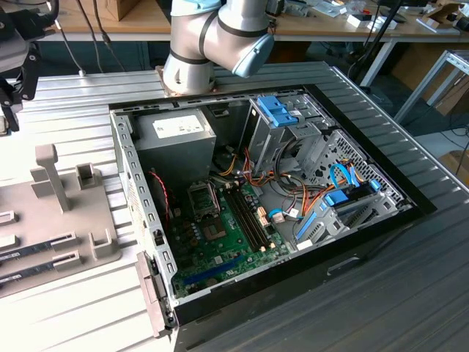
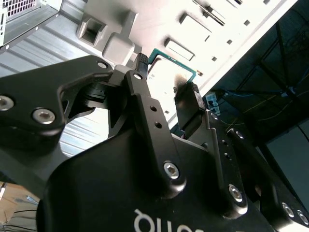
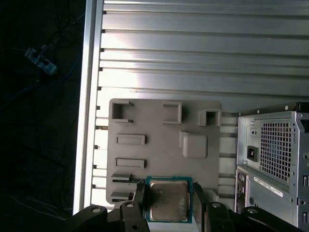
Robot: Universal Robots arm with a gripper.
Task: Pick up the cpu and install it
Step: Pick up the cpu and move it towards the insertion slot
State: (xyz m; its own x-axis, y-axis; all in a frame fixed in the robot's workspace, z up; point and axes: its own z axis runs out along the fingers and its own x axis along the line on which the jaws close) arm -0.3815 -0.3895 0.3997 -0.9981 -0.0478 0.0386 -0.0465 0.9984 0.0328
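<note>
Ribbed silver metal tabletop below. Nearest, black two-finger gripper closed on opposite edges of small square green-rimmed, silver-lidded cpu, held above grey moulded fixture plate, lower left in the exterior view. Seems light, rigid, fragile underneath: edges only.

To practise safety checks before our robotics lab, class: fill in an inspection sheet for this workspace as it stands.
Surface: ribbed metal table carrying a grey tray and an open computer case.
Job's things: chip, green rim and silver lid, held over the tray.
Clutter: two long sticks in tray slots.
Grippers: gripper shut on the chip's opposite edges.
Cables: orange, yellow and blue wires inside the case.
Surroundings: wooden benches behind the table.
</note>
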